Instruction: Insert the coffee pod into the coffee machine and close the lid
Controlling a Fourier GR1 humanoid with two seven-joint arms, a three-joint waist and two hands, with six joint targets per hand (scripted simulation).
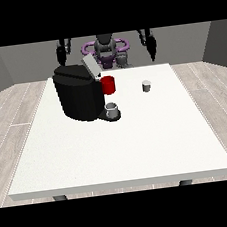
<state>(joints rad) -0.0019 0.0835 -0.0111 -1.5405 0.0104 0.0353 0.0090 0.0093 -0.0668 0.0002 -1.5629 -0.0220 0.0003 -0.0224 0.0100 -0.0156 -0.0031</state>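
Right of the machine (78, 97), whose lid (90, 66) stands open, the pod (146, 86) sits untouched on the table (120, 150). Both hands (149, 43) (63, 50) hang raised behind it, finger positions impossible to tell. Everything remains undone.

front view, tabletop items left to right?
coffee machine → cup on its drip tray → coffee pod. Red pod holder left out: it is part of the machine.
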